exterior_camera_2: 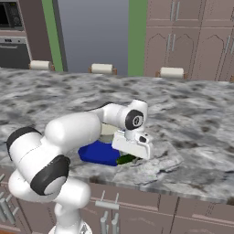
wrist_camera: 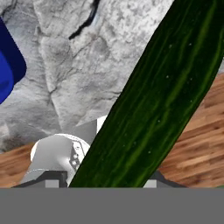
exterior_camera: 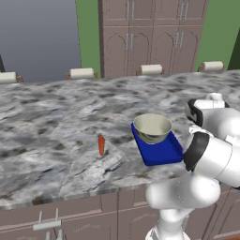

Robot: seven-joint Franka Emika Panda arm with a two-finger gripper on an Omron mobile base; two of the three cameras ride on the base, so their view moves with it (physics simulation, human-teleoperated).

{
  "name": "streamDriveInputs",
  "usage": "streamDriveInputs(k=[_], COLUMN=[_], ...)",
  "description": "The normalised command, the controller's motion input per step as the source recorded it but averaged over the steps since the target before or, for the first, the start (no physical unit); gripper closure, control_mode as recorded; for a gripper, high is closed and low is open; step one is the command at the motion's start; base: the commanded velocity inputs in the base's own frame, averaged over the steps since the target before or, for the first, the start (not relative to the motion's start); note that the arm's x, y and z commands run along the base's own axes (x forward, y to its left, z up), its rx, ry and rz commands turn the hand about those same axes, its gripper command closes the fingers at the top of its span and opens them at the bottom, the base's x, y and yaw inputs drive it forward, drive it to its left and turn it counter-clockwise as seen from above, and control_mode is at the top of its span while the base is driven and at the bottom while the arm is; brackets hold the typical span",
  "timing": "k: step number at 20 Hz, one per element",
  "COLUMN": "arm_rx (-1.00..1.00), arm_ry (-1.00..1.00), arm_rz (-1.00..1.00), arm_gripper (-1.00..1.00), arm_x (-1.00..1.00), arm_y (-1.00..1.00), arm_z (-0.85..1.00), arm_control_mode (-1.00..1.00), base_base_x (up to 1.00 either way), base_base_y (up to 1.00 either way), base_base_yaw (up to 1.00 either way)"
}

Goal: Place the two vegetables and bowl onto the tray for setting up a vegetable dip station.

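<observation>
- Your gripper (exterior_camera_2: 130,157) hangs low at the counter's (exterior_camera: 56,108) front edge, right over the dark green vegetable (wrist_camera: 162,100). In the hand view that vegetable runs as a slant across the picture, very close to the camera. You cannot tell from these pictures whether the jaws stand apart or are clamped on it; the fingertips are hidden behind it.
- In the right base view a bit of the green vegetable (exterior_camera_2: 124,159) peeps out beneath the hand, just beside the blue tray (exterior_camera_2: 98,153), near the front lip of the counter.
- The tray (exterior_camera: 159,152) lies close to the counter's front edge, with the cream bowl (exterior_camera: 152,128) already on its far half.
- The carrot (exterior_camera: 101,145) lies on the bare counter to the left of the tray, apart from it, with open marble all round.
- Behind the tray you have wide free counter up to the far edge, where pale stools (exterior_camera: 82,73) stand.
- The hand view shows wooden floor (wrist_camera: 197,131) below the counter's edge.
</observation>
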Motion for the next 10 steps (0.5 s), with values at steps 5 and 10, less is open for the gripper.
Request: streamDriveInputs(k=[5,10], arm_rx=[0.00,-0.03], arm_ry=[0.00,0.00], arm_rz=[-0.10,-0.12], arm_gripper=[1.00,1.00], arm_x=[-0.07,-0.06], arm_y=[0.33,0.38], arm_z=[0.11,0.05], arm_control_mode=[-1.00,-1.00], base_base_x=[0.00,0.00], base_base_y=[0.00,0.00], base_base_yaw=[0.00,0.00])
